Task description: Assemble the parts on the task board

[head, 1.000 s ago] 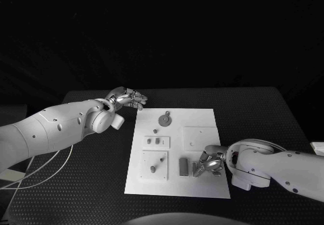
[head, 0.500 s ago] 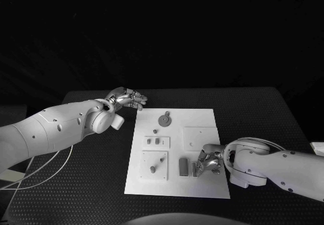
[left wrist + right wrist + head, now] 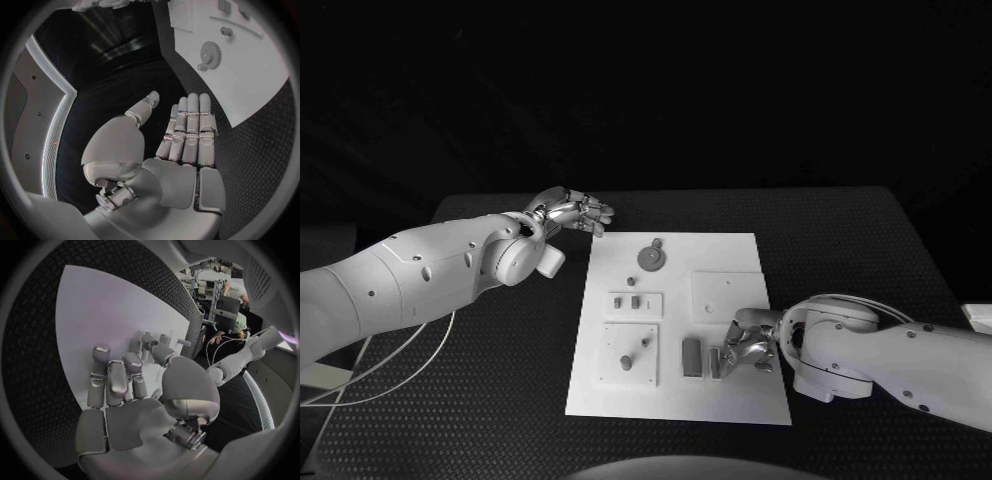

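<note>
The task board (image 3: 678,320) is seen lying flat in the middle of the black table (image 3: 877,240), and everything else is best placed against it. On the board's near right part two upright grey bars are seen: one bar (image 3: 692,356) stands free, and a second bar (image 3: 720,361) stands just beside it, right against the fingers of the right hand (image 3: 747,350). Compared with a second ago, that hand has been drawn slightly in toward the second bar and its fingers have been curled closer; whether the bar is actually pinched or only touched cannot be told, since the fingertips hide the contact in the head view and in the right wrist view (image 3: 128,385). The shift is judged to mean that a grasp or a seating push on this bar is under way, with the part not yet lifted clear. Nothing else on the board has been moved. The raised plates on the board serve as the holders: the small plate (image 3: 635,303) left of the board's centre carries short pegs, the larger plate (image 3: 630,353) at the near left carries two small pieces, and the square plate (image 3: 728,293) at the right carries almost nothing. A toothed wheel (image 3: 652,257) lies on the board's far part. The left hand (image 3: 570,212) is held over the table just off the board's far left corner, fingers straight and side by side, with nothing in it.
</note>
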Robot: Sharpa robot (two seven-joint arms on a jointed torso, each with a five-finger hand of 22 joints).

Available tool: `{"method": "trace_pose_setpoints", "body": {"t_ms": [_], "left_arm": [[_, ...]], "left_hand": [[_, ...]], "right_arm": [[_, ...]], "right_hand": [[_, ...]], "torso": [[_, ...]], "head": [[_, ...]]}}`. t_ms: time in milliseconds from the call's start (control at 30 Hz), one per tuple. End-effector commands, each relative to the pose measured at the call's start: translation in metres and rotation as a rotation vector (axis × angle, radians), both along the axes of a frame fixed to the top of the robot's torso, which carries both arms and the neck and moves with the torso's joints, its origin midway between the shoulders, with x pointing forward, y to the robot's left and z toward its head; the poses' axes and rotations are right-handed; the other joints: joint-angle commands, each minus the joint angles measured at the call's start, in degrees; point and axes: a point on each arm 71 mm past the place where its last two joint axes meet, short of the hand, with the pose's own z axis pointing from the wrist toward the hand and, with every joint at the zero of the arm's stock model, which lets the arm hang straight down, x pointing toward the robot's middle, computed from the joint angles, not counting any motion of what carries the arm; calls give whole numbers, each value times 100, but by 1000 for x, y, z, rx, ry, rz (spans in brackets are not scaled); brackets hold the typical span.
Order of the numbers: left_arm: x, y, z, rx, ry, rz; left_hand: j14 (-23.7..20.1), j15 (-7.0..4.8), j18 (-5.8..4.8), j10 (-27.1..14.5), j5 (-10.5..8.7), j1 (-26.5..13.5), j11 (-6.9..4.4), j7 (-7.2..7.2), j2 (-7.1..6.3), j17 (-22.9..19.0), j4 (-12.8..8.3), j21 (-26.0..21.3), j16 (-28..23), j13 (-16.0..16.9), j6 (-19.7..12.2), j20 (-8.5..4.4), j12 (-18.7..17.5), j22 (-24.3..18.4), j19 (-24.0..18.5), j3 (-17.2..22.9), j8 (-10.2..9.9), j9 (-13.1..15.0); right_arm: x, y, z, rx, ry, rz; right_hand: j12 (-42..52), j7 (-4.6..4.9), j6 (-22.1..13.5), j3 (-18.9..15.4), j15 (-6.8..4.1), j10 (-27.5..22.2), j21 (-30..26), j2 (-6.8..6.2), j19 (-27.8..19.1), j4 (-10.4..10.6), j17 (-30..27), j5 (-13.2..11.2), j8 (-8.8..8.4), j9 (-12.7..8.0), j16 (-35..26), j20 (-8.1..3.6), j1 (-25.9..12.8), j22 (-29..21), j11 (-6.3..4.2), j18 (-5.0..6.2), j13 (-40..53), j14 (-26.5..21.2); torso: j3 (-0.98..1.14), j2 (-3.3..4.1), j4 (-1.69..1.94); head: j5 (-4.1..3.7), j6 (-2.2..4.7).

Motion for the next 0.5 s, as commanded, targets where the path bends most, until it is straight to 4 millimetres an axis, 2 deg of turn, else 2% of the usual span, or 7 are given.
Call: {"method": "trace_pose_setpoints", "body": {"t_ms": [33, 133, 167, 233, 300, 400, 500], "left_arm": [[0, -2, 1, -15, -3, -11], [0, -3, 1, -29, 3, -5], [1, -3, 1, -35, 5, -3], [1, -2, 1, -43, 8, 2], [1, -2, 1, -51, 11, 5], [1, -1, 1, -58, 12, 9], [2, 0, 1, -73, 17, 16]], "left_hand": [[35, 8, 114, -9, -3, -50, -12, -13, 15, 7, 21, -37, -33, -8, -28, -4, 17, 8, 24, -2, 19, -9], [35, 9, 113, -9, -3, -53, -12, -12, 13, 9, 22, -38, -35, -8, -28, -3, 17, 9, 24, -4, 19, -9], [35, 9, 113, -10, -3, -55, -11, -12, 12, 10, 23, -38, -35, -8, -29, -3, 16, 9, 24, -5, 19, -10], [35, 9, 113, -11, -3, -58, -11, -12, 10, 11, 24, -39, -37, -8, -29, -2, 16, 9, 24, -6, 19, -10], [32, 10, 112, -11, -3, -61, -11, -11, 9, 12, 25, -41, -40, -9, -30, -2, 16, 9, 22, -8, 19, -11], [12, 18, 108, -8, -2, -65, -13, -13, 10, 15, 25, -55, -62, -8, -29, 4, 17, 7, 3, -7, 22, -14], [-13, 30, 104, -1, -2, -63, -15, -16, 20, 18, 23, -75, -93, -7, -22, 12, 20, 3, -20, -1, 29, -17]], "right_arm": [[2, -4, 4, 15, -4, 12], [10, -8, 11, 53, -13, 14], [15, -11, 16, 90, -24, 17], [23, -16, 24, 115, -51, 8], [32, -21, 33, 162, -83, 13], [49, -27, 51, 263, -140, 6], [69, -33, 66, 385, -198, -18]], "right_hand": [[-8, 9, 31, -7, 1, 7, -6, -101, 6, 31, -18, -3, -6, -8, -32, 10, -17, 84, 8, 91, -22, 16], [-66, 24, -8, 30, 6, -35, -21, -191, 10, 89, -55, -3, -30, -23, -44, 9, -31, 76, 20, 91, -74, -2], [-68, 28, -12, 43, 10, -36, -26, -217, 12, 122, -65, -3, -33, -26, -48, 9, -41, 73, 24, 91, -76, -6], [-95, 45, -72, 73, 18, -64, -38, -254, 8, 169, -115, -3, -65, -39, -61, 8, -41, 69, 39, 91, -99, -35], [-92, 69, -137, 84, 34, -70, -45, -297, 4, 196, -128, -4, -98, -52, -66, 10, -40, 69, 61, 91, -96, -45], [-82, 91, -196, 112, 53, -82, -55, -336, -2, 234, -164, -3, -123, -57, -76, 12, -14, 69, 82, 91, -87, -71], [-133, 109, -252, 130, 68, -160, -67, -284, -25, 199, -256, -3, -139, -49, -95, 15, 57, 73, 100, 91, -126, -133]], "torso": [[-3, -7, -3], [-4, -14, -6], [-3, -21, -7], [-3, -35, -7], [-9, -57, -14], [-18, -93, -20], [-33, -145, -34]], "head": [[-38, 84], [-83, 186], [-112, 249], [-142, 309], [-181, 435], [-234, 585], [-305, 794]]}}
